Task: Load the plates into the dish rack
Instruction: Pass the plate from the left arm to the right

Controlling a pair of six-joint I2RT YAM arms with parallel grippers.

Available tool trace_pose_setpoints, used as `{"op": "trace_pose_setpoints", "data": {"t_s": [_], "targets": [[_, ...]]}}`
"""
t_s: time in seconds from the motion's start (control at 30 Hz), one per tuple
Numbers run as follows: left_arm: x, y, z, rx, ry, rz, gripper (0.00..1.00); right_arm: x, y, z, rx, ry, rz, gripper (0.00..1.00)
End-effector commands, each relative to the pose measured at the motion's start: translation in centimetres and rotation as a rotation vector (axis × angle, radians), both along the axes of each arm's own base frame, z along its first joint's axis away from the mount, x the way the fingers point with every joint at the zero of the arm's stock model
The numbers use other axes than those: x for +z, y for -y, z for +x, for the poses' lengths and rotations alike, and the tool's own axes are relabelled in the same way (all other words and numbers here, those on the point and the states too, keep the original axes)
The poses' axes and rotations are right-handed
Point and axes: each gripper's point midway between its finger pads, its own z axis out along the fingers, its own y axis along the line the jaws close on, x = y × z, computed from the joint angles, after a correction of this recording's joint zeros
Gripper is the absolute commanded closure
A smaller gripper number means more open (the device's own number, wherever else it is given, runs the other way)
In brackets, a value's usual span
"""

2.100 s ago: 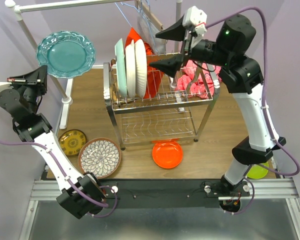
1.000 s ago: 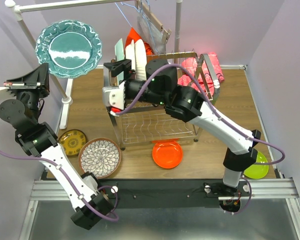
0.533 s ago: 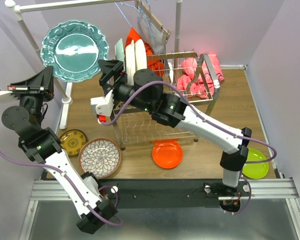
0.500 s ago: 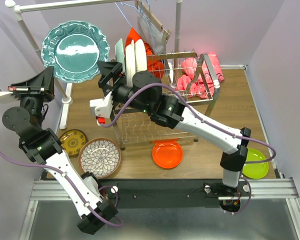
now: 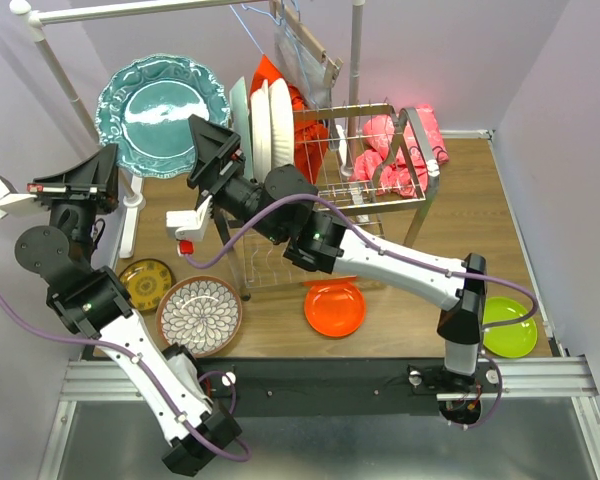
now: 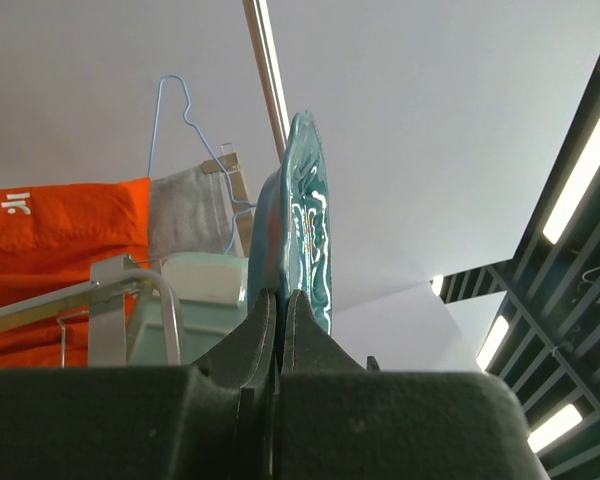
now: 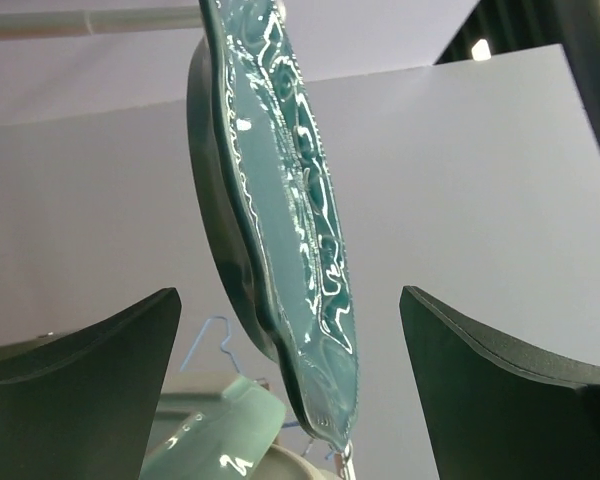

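Note:
A teal plate (image 5: 163,112) with a scalloped rim hangs in the air left of the dish rack (image 5: 320,205). My left gripper (image 5: 110,165) is shut on its lower left rim; the left wrist view shows the plate (image 6: 305,215) edge-on, rising out of the closed gripper (image 6: 278,300). My right gripper (image 5: 218,140) is open at the plate's right rim. In the right wrist view the plate (image 7: 280,220) stands between the spread fingers (image 7: 90,365), untouched. A mint plate (image 5: 238,128) and two white plates (image 5: 262,125) stand in the rack's upper slots.
On the table lie a floral plate (image 5: 200,315), a small yellow plate (image 5: 145,283), an orange plate (image 5: 335,308) and a lime plate (image 5: 508,327). A pink cloth (image 5: 405,150) lies behind the rack's right end. A white clothes rail (image 5: 55,55) with hangers stands behind.
My left gripper has carried the teal plate right and slightly up toward the rack. My right arm has swung from the rack's right end to the left, bringing its open jaws around the plate's rim.

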Motion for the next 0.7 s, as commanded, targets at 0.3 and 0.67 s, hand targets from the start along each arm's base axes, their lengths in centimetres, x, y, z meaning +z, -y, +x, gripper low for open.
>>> {"op": "trace_pose_setpoints", "data": {"t_s": [0.3,0.67], "targets": [[3.0,2.1,-2.6,-0.032,0.111,0.013,1.0,0.4,-0.6,-1.3,-0.002,0.133,0.06,0.37],[3.2,2.8,-3.2,-0.046,0.122,0.025,1.0,2.7,-0.4,-2.6,0.028,0.224,0.126,0.91]]}}
